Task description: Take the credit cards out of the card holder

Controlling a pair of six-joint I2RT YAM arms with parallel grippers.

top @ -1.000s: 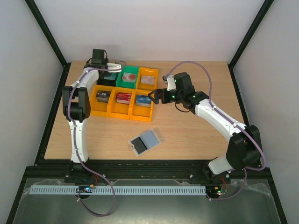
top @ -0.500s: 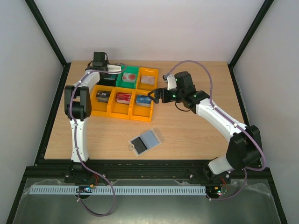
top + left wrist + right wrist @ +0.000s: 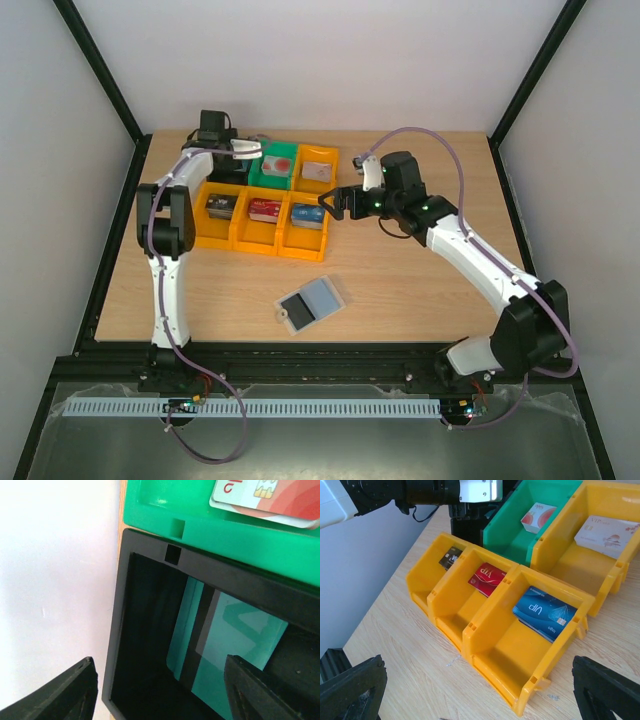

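Note:
The card holder [image 3: 312,303] lies open on the table, grey-blue inside, well in front of both grippers. My left gripper [image 3: 238,158] hangs over the black bin [image 3: 120,630] at the back left. In the left wrist view it [image 3: 160,692] is open, and a teal credit card [image 3: 235,645] leans free inside the bin between its fingers. My right gripper [image 3: 335,203] is open and empty beside the front row of yellow bins; in the right wrist view it [image 3: 480,695] faces them.
Three front yellow bins hold a black card [image 3: 450,557], a red card [image 3: 490,576] and a blue card [image 3: 545,611]. A green bin [image 3: 510,535] holds a red-white card [image 3: 538,516]. The back yellow bin [image 3: 570,565] holds a pale card.
My left gripper has opened and let go of the teal card, which now rests in the black bin. The right arm has risen slightly, its jaws still open.

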